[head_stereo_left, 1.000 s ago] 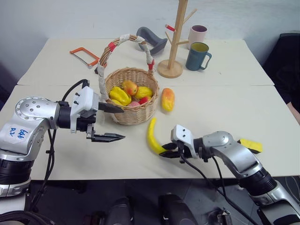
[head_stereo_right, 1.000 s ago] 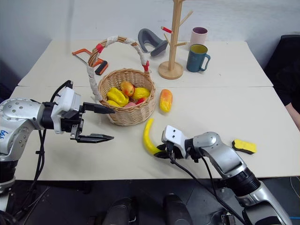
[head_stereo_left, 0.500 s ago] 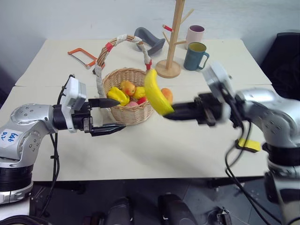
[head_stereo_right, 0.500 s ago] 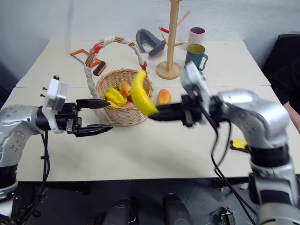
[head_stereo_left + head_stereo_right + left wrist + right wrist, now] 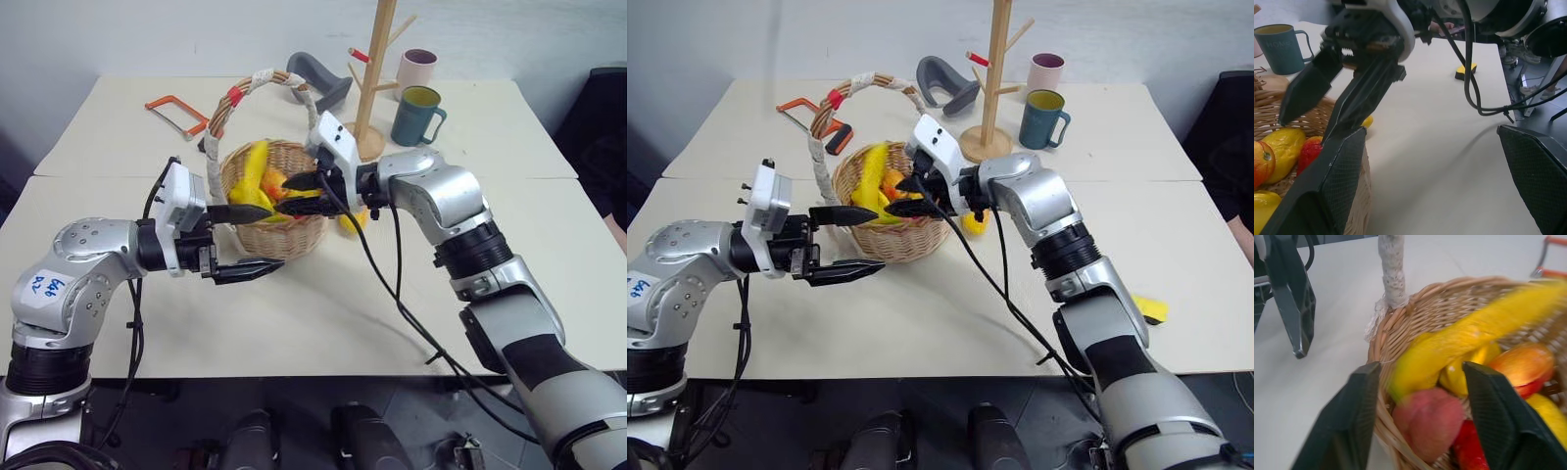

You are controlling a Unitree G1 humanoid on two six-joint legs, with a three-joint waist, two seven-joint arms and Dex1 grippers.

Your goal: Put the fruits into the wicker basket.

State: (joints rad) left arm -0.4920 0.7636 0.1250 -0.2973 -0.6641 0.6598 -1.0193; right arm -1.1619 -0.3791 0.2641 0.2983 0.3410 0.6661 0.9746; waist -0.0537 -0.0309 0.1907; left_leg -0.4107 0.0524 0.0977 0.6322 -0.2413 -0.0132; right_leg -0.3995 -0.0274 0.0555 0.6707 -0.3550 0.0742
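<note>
Banana (image 5: 253,168) lay propped in the wicker basket (image 5: 284,235) under my parted right claw (image 5: 300,194), left claw (image 5: 245,240) parted too; mango (image 5: 972,223) on the table looked smooth, firm, best pinched mid-body.

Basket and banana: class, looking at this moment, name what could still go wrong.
1. The banana lies slanted across the heaped fruit, one end at the basket rim; it might slide out.
2. The right gripper hangs open above the basket near the handle; pulling back could snag it.
3. The mango is still on the table.
</note>
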